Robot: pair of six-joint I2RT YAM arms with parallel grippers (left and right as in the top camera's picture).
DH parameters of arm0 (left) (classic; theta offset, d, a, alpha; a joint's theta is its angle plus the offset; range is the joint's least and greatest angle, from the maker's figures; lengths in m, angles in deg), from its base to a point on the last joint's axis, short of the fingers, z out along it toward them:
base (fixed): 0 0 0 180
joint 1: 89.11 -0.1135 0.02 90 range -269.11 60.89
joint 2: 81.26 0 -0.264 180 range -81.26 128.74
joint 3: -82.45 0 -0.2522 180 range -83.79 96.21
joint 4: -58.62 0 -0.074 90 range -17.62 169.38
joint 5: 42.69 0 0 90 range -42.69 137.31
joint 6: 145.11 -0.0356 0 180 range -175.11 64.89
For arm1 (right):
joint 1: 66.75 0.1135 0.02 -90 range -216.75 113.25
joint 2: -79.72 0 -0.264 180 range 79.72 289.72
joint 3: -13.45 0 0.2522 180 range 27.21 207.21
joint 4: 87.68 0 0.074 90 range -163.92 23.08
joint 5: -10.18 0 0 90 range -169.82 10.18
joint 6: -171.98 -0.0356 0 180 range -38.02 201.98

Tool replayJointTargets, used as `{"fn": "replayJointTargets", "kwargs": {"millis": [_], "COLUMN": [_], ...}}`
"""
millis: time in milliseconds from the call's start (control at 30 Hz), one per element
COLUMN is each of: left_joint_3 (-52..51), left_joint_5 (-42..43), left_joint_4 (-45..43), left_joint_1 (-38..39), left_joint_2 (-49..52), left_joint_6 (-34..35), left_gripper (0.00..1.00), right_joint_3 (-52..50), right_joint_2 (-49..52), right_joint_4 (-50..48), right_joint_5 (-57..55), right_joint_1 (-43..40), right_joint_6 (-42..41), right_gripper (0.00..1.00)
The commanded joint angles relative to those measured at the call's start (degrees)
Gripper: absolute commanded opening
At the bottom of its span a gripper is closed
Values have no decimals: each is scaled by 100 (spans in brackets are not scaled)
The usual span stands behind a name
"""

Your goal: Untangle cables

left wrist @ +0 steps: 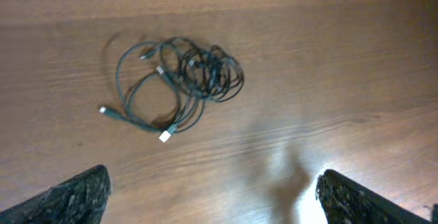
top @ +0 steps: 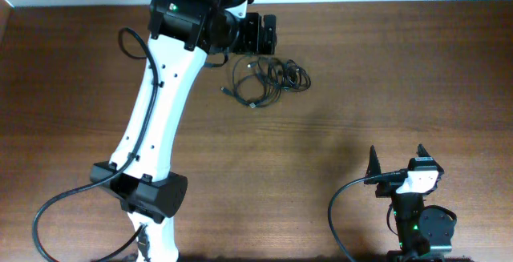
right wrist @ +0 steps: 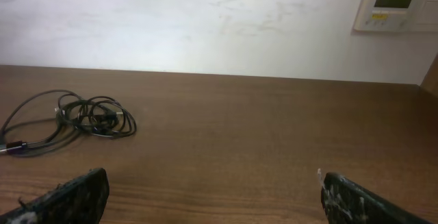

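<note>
While the left fingers (left wrist: pixel 75 196) stand spread wide, only their dark tips show, at the two lower corners of the left wrist view. Bare wood lies between them and nothing is pinched. They hang over the tabletop (left wrist: pixel 328 59), with the cables (left wrist: pixel 181 80) lying ahead of them, apart from both tips. The cables form one flat bundle: a tight knot of small black loops on its right side and a bigger loose loop sweeping out to the left. A pale plug end (left wrist: pixel 165 136) pokes out at the loose loop's lower edge and another plug end (left wrist: pixel 102 110) at its far left. A third small end seems to sit near the top of the loop, though the blur makes that hard to confirm.

Seen from overhead, the bundle rests near the far edge of the tabletop, just beside the head of the left arm (top: pixel 156 110). The arm's white link reaches diagonally across the wood from its base at the near left.

The right fingers (right wrist: pixel 68 200) are spread just as wide and hold nothing. From overhead they sit at the near right corner, well apart from the cables. Through the right wrist camera the bundle appears at the far left, lying flat on the wood in front of a pale wall (right wrist: pixel 205 25). A small white control panel (right wrist: pixel 397 5) hangs at the wall's upper right.
</note>
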Motion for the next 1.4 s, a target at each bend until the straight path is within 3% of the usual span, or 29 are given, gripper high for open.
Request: {"fn": "replayJointTargets", "kwargs": {"millis": [0,100,200,233,267,300,367,433,533,700,800,1000,1067,1233,1367], "left_joint_3": [9,9,9,9,9,9,9,9,9,9,9,9,9,9,9], "left_joint_5": [-647,-1141,-1143,-1141,-1139,-1139,-1139,-1139,-1141,-1141,-1141,-1141,-1143,-1141,-1141], "left_joint_4": [304,579,627,667,673,682,713,708,710,710,708,710,708,710,717], "left_joint_1": [-2,-11,-42,-42,-37,-35,-35,-35,-35,-35,-35,-35,-35,-35,-35], "left_joint_2": [9,9,9,9,9,9,9,9,9,9,9,9,9,9,9], "left_joint_6": [-26,-24,-24,-24,-22,-22,-22,-22,-24,-24,-24,-24,-24,-24,-24], "left_gripper": [99,99,99,99,99,99,99,99,99,99,98,99,99,99,99], "right_joint_3": [-28,-28,-28,-28,-28,-26,-2,286,1082,3348,5412,8885,9383,9431,9423], "right_joint_2": [-39,-39,-39,-39,-37,-39,-37,-28,275,2181,3838,6500,7077,7722,7969], "right_joint_4": [-26,-190,-988,-1401,-2653,-3161,-4277,-4406,-4177,-2389,-81,4004,4542,4981,5001], "right_joint_5": [490,3410,4671,4653,4199,3877,2470,1561,1469,1716,2426,2422,2492,5112,5211], "right_joint_1": [-15,-15,-17,-15,-17,-17,-17,-17,-17,-17,-17,-15,-15,-15,-15], "right_joint_6": [-48,-50,-142,-151,-157,-155,-151,-144,433,734,1056,1069,942,656,345], "right_gripper": [98,98,98,98,98,99,98,98,98,98,98,98,98,98,98]}}
